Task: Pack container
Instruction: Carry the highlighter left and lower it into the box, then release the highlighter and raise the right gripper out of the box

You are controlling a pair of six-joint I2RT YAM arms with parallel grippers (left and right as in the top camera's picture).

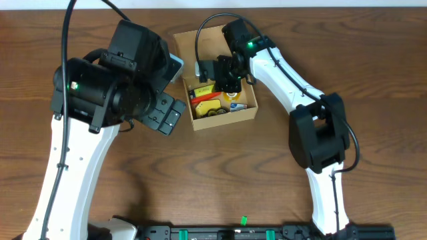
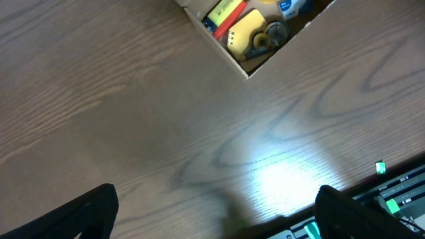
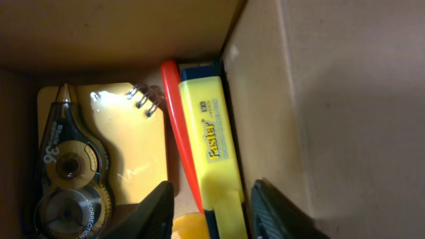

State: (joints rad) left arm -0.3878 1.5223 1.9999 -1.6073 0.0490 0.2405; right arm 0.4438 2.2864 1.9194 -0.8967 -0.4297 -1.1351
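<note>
While the right gripper (image 3: 214, 189) hangs inside the box (image 1: 227, 120), its arm hides little of the contents.
Its fingers (image 3: 159, 212) stand parted around a yellow stick (image 3: 212, 146); the left gripper (image 2: 216, 199) gapes wide over the table (image 2: 166, 133), the box between the 2 arms.

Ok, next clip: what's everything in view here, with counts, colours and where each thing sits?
container: one, tan-brown cardboard, open, mid-table toward the far edge
highlighter: one, yellow, in the container beside its wall
pen-like stick: one, red, in the container, against the highlighter
spiral notepad: one, yellow, in the container
correction tape: one, black and clear, lying over the notepad's edge
blue-and-white item: one, in the container; kind unclear
table: one, dark brown wood grain
left gripper: one, black, open, above bare table
right gripper: one, black, open, down in the container, fingers either side of the highlighter
</note>
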